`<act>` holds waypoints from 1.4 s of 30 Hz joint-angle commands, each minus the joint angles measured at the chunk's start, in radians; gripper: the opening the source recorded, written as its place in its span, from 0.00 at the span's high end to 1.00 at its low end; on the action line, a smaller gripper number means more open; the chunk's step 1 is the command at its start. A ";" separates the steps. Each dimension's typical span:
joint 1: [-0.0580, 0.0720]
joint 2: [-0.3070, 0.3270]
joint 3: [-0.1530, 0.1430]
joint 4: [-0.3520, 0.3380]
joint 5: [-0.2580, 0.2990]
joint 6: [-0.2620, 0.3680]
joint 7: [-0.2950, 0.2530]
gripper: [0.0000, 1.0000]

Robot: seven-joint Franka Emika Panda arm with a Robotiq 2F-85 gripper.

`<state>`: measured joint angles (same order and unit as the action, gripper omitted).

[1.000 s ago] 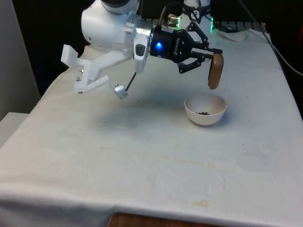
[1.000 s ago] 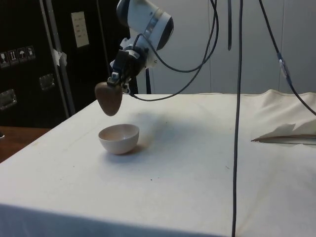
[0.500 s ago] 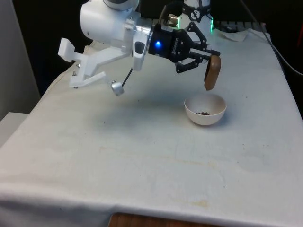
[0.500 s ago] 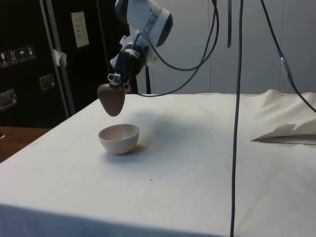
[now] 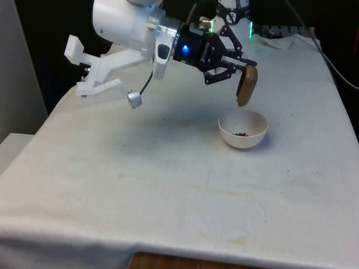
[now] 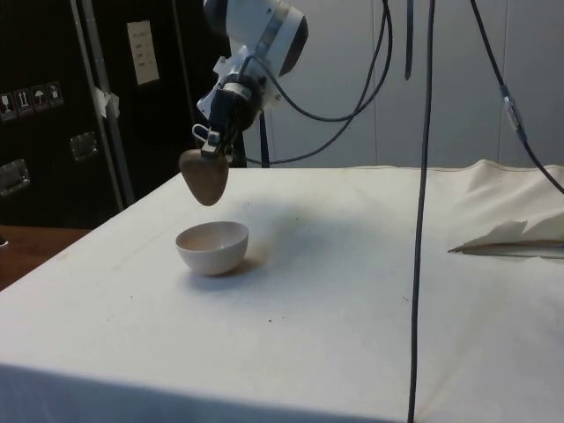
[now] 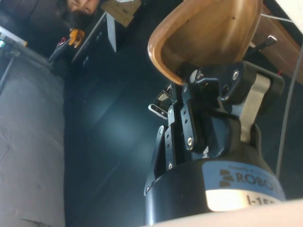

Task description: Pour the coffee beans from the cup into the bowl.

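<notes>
A brown wooden cup [image 5: 246, 86] hangs tipped on its side above the white bowl [image 5: 243, 129], with my gripper [image 5: 238, 63] shut on its rim. In the side view the cup [image 6: 204, 176] hovers over the bowl [image 6: 212, 246] at its far side. The wrist view looks into the cup's [image 7: 208, 33] hollow, which holds no beans, with the fingers [image 7: 189, 101] clamped on its rim. A small heap of dark coffee beans [image 5: 242, 134] lies at the bottom of the bowl.
A few stray dark specks dot the white cloth [image 5: 168, 185] around the bowl. Crumpled cloth [image 6: 515, 233] and hanging black cables [image 6: 423, 176] are at the side view's right. A person [image 7: 80, 7] shows in the wrist view.
The gripper has moved towards the front view's left with the cup. The cup has rotated slightly back from its steepest tilt. The bowl has stayed put.
</notes>
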<state>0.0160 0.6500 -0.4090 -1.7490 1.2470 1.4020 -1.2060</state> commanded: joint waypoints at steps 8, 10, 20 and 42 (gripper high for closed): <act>0.000 -0.013 0.000 -0.002 -0.030 0.016 0.000 0.99; 0.009 -0.026 -0.008 -0.011 -0.046 0.039 0.006 0.99; 0.012 -0.042 -0.007 -0.015 -0.087 0.066 0.006 0.99; 0.004 -0.055 0.000 -0.009 -0.180 0.096 0.001 0.99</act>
<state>0.0200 0.5950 -0.4090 -1.7580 1.0670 1.4980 -1.2050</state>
